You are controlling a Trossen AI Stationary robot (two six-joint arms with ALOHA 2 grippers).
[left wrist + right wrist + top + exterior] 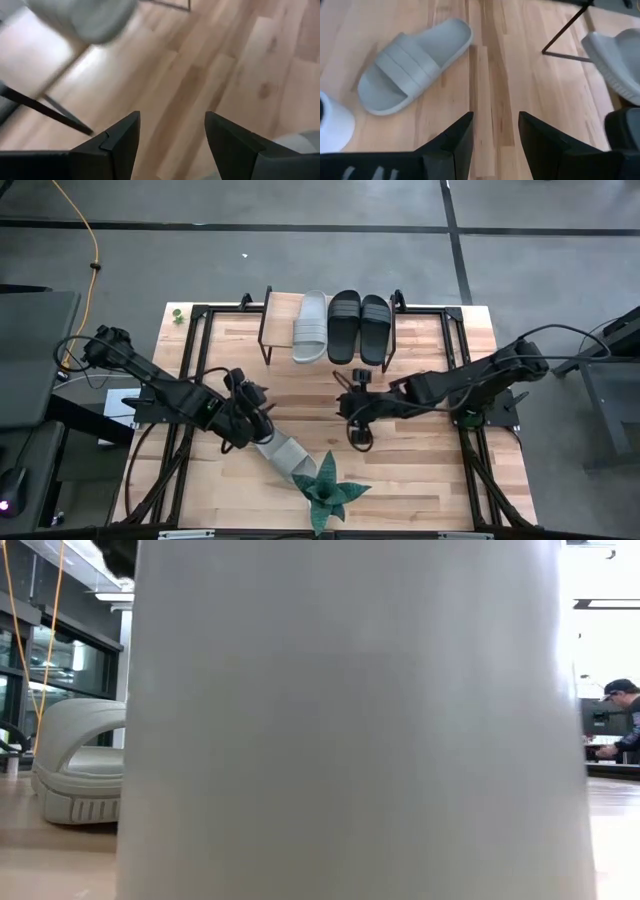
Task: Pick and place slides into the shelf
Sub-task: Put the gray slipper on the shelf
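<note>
Slides: three sit on the shelf (275, 315) at twelve o'clock; the last grey slide (283, 453) lies beside the open, empty left gripper (256, 423), probably next to grasp.

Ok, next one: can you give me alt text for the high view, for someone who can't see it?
Overhead view of a wooden table: three slides, one grey and two black, sit on a small shelf at the far edge. The fourth, grey slide lies near a spiky green plant, the open left gripper beside it; the open right gripper hovers mid-table.
</note>
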